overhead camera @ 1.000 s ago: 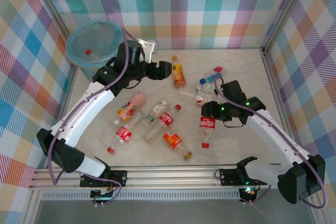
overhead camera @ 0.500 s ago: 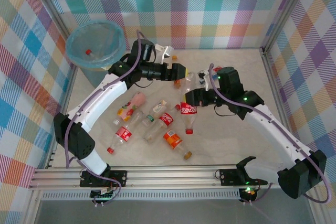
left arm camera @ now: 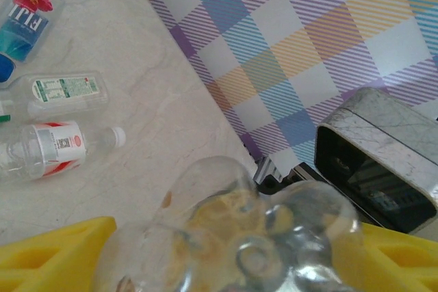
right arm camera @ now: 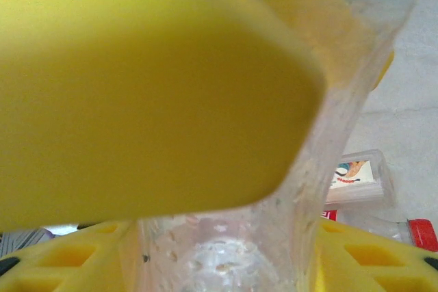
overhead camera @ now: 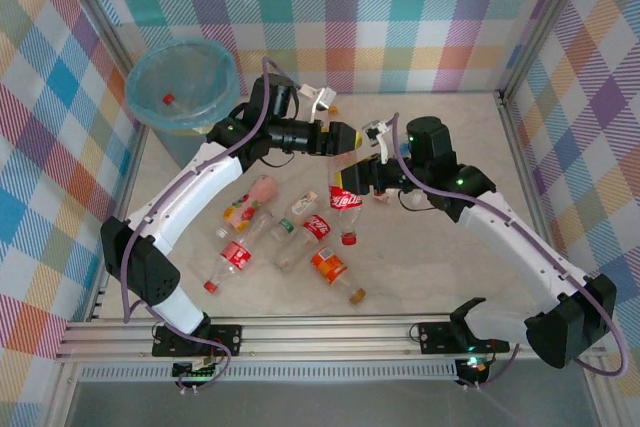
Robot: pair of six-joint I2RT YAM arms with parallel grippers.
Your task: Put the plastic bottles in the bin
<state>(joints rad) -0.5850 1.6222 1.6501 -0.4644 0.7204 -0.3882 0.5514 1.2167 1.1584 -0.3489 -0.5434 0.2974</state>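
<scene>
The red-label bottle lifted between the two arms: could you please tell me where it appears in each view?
Top external: the red-label bottle hangs cap-down at centre.
Left wrist: bottle at bottom centre, base toward the camera, between the left fingers.
Right wrist: bottle at bottom centre, between the right fingers.
Shared landmark: the pale marbled table, upper left and right edge in the wrist views.
</scene>
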